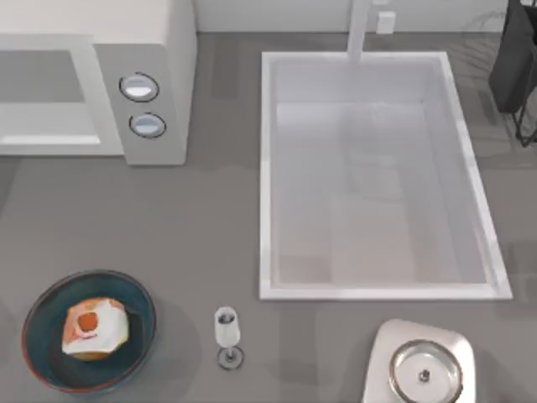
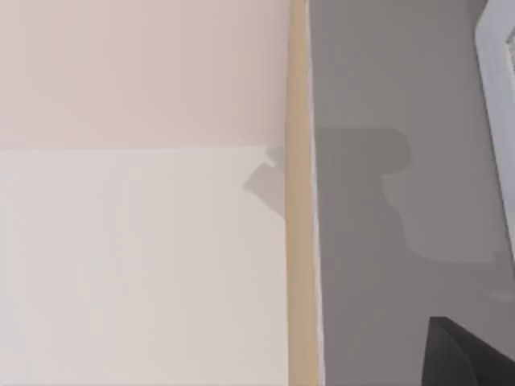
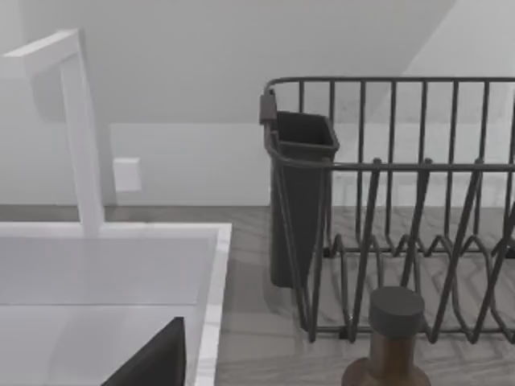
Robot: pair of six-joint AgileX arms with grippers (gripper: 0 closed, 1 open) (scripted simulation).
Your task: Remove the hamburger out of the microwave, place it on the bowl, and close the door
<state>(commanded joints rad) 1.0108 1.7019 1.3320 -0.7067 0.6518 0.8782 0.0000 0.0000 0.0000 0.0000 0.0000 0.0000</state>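
The hamburger (image 1: 94, 327), a cream and tan lump with an orange-red patch on top, lies inside the deep-blue bowl (image 1: 42, 353) at the table's front left. At the back left stands the white microwave (image 1: 168, 50), with two round knobs (image 1: 139, 87) on its side panel. Its door (image 1: 46, 92) stands open, out of the top view to the left, leaving the cavity open to view. A dark part of my left gripper (image 2: 467, 358) shows over the grey counter in the left wrist view. A dark part of my right gripper (image 3: 153, 362) shows by the sink rim in the right wrist view.
A large white sink (image 1: 267, 168) with a white faucet (image 1: 361, 29) fills the middle and right. A wine glass (image 1: 227, 334) stands at the front centre, a steel dish on a silvery base (image 1: 424, 369) at the front right. A dark dish rack (image 3: 402, 225) and brown bottle (image 3: 394, 338) stand at the back right.
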